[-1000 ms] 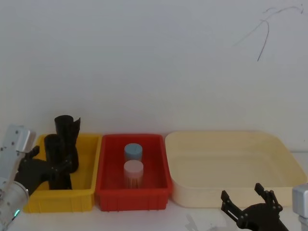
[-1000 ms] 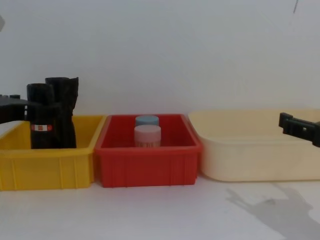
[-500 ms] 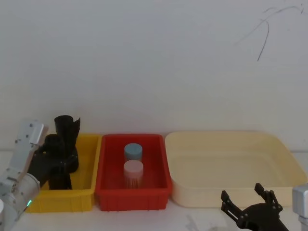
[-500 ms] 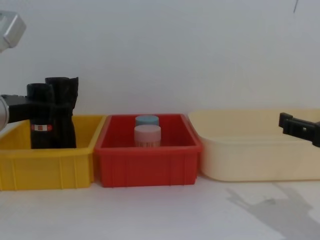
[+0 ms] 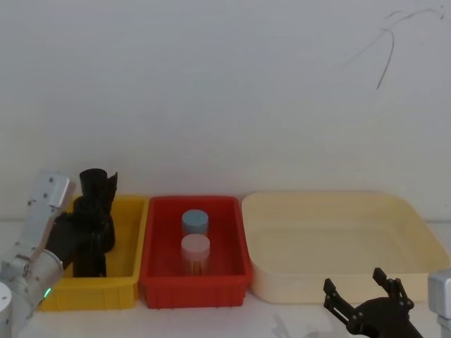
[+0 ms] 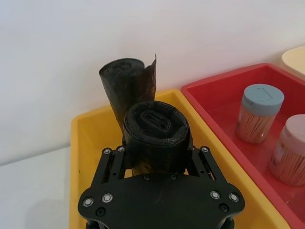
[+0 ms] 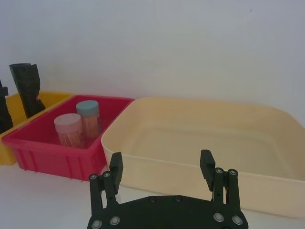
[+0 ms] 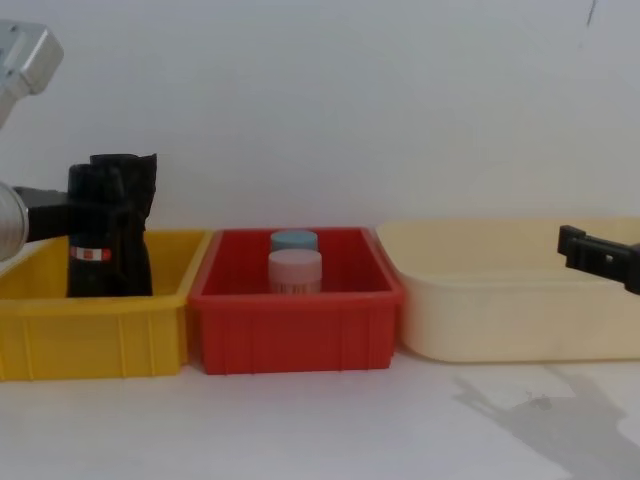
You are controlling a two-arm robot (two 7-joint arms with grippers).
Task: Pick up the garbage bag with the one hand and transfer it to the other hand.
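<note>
The garbage bag (image 8: 93, 238), a tall black cylindrical roll of plastic with a narrow red-and-white label band round its middle, stands in the rectangular yellow plastic bin (image 8: 100, 340), towards that bin's front. It is close to upright, leaning a little. Its foot is hidden behind the bin's front wall, so I cannot tell whether it rests on the bin floor.

The black long-fingered left gripper (image 6: 156, 153), on the silver-grey arm with the green glowing ring, reaches in over the yellow bin's left side. Its fingers (image 6: 112, 160) are closed against both sides of the roll's upper part, gripping it.

Just behind the garbage bag in the same bin, and touching or nearly touching it, stands a second black roll (image 5: 98, 185) with a ragged flared top.

Right beside the yellow bin on its right sits a red plastic bin (image 5: 158, 282). It holds a clear blue-lidded jar (image 5: 195, 221) at the back and a clear pink-lidded jar (image 5: 195, 251) in front of it.

Beyond that, well right of the yellow bin, is a wide cream plastic tub (image 5: 338, 287).

The black right gripper (image 5: 361, 290) hangs low before this tub, far from the yellow bin, with its fingers spread apart and holding nothing.

All three containers stand on a white table (image 8: 300, 430).
</note>
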